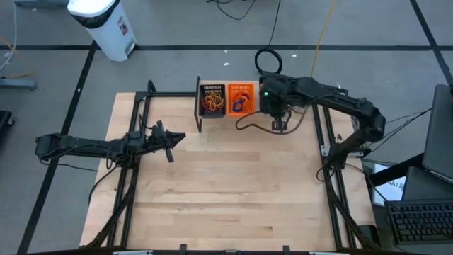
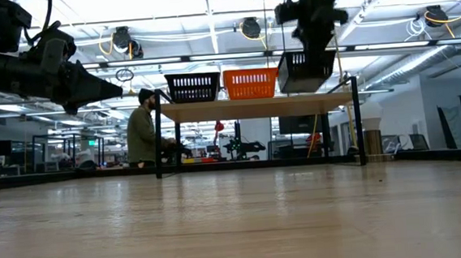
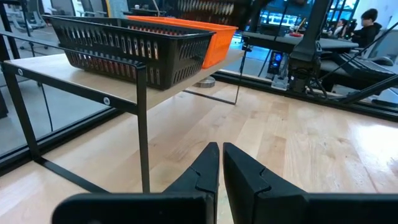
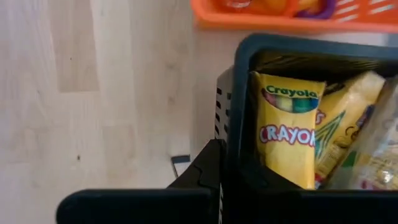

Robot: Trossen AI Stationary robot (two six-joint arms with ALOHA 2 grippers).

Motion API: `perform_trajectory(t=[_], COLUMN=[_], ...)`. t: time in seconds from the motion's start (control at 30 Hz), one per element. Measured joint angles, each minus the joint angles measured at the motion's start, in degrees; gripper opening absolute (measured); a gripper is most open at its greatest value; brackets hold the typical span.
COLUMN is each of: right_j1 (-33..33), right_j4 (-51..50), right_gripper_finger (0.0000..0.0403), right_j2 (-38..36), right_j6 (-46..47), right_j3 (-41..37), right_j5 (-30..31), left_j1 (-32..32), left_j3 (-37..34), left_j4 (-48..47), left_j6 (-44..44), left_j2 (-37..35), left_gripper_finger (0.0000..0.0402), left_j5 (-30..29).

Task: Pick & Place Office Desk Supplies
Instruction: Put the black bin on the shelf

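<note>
Nearest me the wooden table (image 1: pixel 226 198) lies bare, no loose supplies on its top in any view. Left gripper (image 1: pixel 170 145) hovers over the table's left-middle, fingers drawn together with only a sliver between them, holding nothing; the left arm looks to be waiting. Farther back, a low shelf (image 3: pixel 81 87) on a thin black frame carries three baskets in a row. Right gripper (image 1: pixel 278 124) is up at the third one, the dark basket (image 4: pixel 298 53), its fingers pinched shut on the basket's near wall; in the low view that basket (image 2: pixel 304 71) hangs tilted and slightly lifted from the shelf beside the orange basket (image 2: pixel 250 83). Judgement: the step in hand is handling the dark basket itself, lifting or shifting it by its rim, rather than picking a single item. Next move calls for keeping the basket level enough that nothing slides out, and clearing the orange basket, which sits just beside it. Contents: yellow Crayola crayon boxes (image 4: pixel 287 130) stand packed inside the dark basket, glossy card with green banding, and a clear-wrapped packet at one side that I cannot identify. The black basket (image 1: pixel 212 99) holds a tangle of red and orange rubber bands; the orange basket holds small purple and blue rings (image 1: pixel 239 103). Beyond the table, a person (image 2: pixel 143 135) sits at a desk in the room.
</note>
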Motion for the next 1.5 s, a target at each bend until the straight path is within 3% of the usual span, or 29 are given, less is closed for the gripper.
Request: perform_trajectory(t=[0.4, 0.73, 1.17, 1.5], right_j1=[-2.4, -1.8, -1.7, -0.7], right_j4=[2.7, 3.0, 2.2, 1.0], right_gripper_finger=[0.0000, 0.0005, 0.0181, 0.0227], right_j2=[7.1, 7.7, 7.3, 2.8], right_j6=[-0.7, 0.8, 4.8, 7.0], right_j3=[-1.7, -1.7, -1.8, -1.8], right_j5=[-1.2, -2.5, -2.8, -4.9], left_j1=[0.0, 0.0, 0.0, 0.0], left_j3=[0.0, 0.0, 0.0, 0.0], left_j4=[-1.6, -1.6, -1.6, -1.5], left_j6=[0.0, 0.0, -0.2, -0.2], left_j2=[0.0, 0.0, 0.0, 0.0], left_gripper_finger=[0.0024, 0.0024, 0.0024, 0.0024], left_j5=[0.0, 0.0, 0.0, 0.0])
